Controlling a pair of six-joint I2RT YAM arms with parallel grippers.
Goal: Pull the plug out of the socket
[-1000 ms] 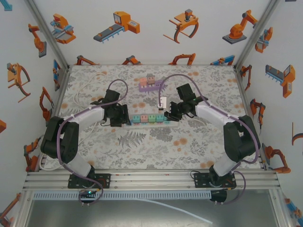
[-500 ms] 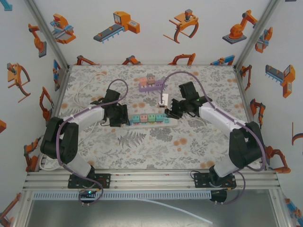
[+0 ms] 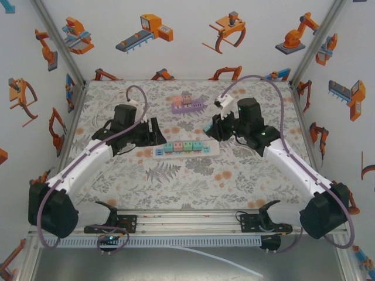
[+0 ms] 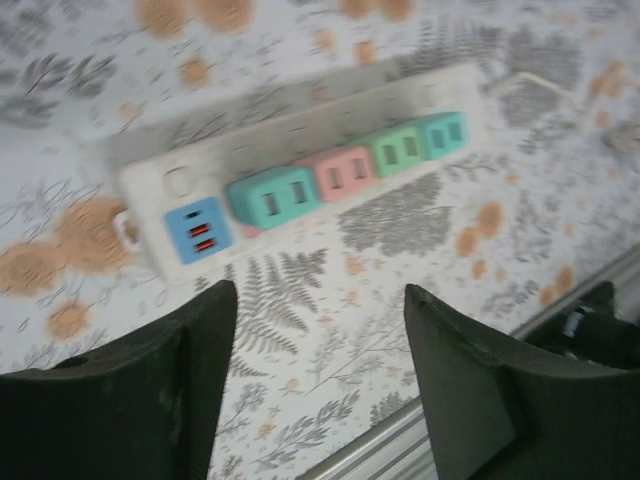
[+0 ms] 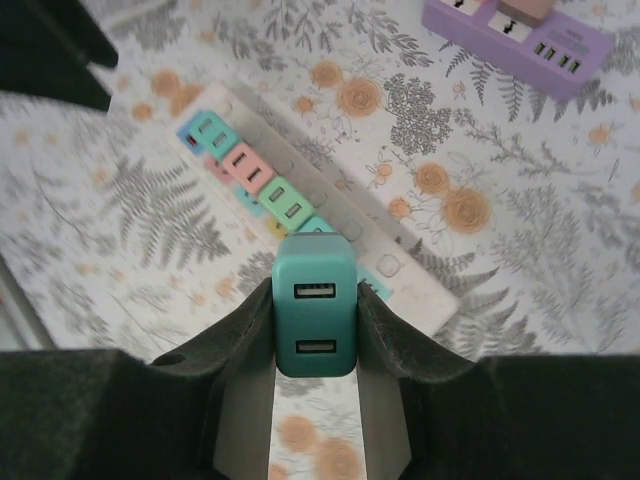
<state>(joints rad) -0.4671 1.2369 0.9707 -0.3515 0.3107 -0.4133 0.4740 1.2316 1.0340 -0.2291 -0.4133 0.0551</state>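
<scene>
Right gripper (image 3: 214, 129) clamps the teal plug (image 5: 314, 318), lifted free of the white strip (image 4: 300, 118) on the table (image 3: 246, 175); left gripper (image 4: 320, 300) hovers wide open, holding nothing, over the strip's blue-socket end.

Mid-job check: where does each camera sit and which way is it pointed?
Top external: fixed above and behind the bases, looking down on the table; left arm and right arm show.
Left wrist: looking down past the open left tool at the white power strip.
Right wrist: looking down past the right tool, shut on the teal plug.
Shared: all three see the white power strip.
</scene>
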